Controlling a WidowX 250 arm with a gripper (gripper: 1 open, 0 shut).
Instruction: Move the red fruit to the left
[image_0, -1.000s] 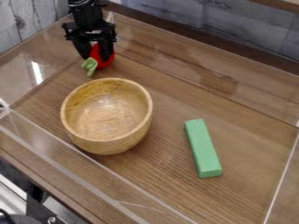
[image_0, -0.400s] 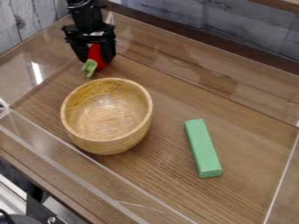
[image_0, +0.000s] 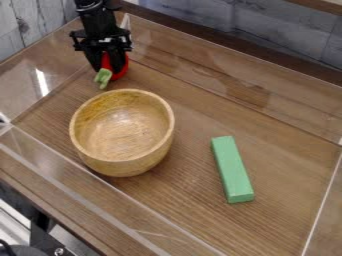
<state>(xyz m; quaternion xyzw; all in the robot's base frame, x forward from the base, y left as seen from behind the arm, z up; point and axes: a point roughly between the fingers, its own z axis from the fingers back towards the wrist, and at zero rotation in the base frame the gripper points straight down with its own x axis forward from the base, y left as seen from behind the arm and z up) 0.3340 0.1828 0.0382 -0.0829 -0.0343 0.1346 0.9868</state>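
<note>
Gripper over red fruit; wooden bowl near.

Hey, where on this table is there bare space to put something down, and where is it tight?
Bare wood runs from the wooden bowl to the green block, and across the whole far right of the table. The far-left corner is crowded: the gripper stands over the red fruit, just behind the bowl.

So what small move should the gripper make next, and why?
Probably lift straight up. The gripper stands over the red fruit with its jaws spread, and the fruit lies on the table far left, behind the wooden bowl. It looks released, so rising clear seems the safest next step.
</note>
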